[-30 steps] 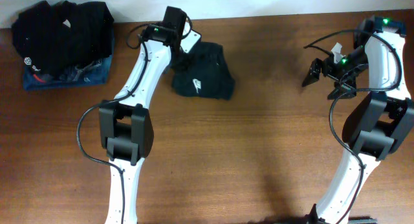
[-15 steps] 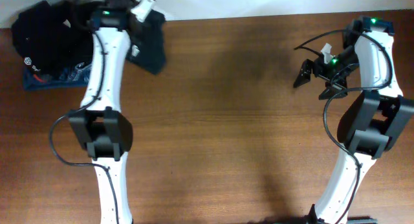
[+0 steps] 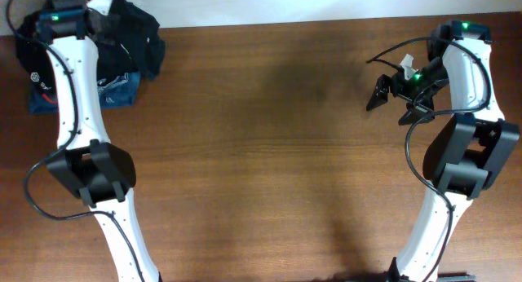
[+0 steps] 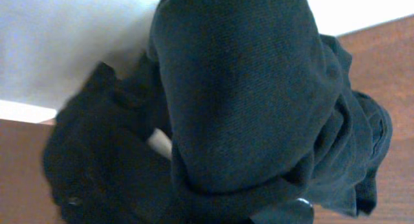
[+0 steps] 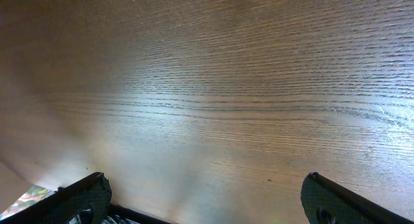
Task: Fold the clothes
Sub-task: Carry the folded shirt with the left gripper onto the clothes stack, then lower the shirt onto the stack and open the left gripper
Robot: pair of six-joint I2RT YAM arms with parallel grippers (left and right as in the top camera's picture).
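The clothes (image 3: 139, 39), one plain black garment, hang bunched at the right edge of the stack, where a black ribbed garment (image 3: 37, 50) lies on a blue garment (image 3: 121, 88). From my console the left jaws are buried in dark fabric in the wrist view; they are drawn together, and I judge them clamped on that cloth. Whether the bundle already rests on the stack or hangs just above it, I cannot tell. I read the step as setting it down there. To do it well, I would centre it over the stack, lower it until its weight settles, then part the jaws without dragging a fold loose. Right of the stack runs the tabletop (image 3: 269, 152), brown wood with strong grain and a soft glare. Well right of the stack, the right jaws stand wide apart, holding nothing. A white wall (image 3: 285, 5) runs behind the stack.
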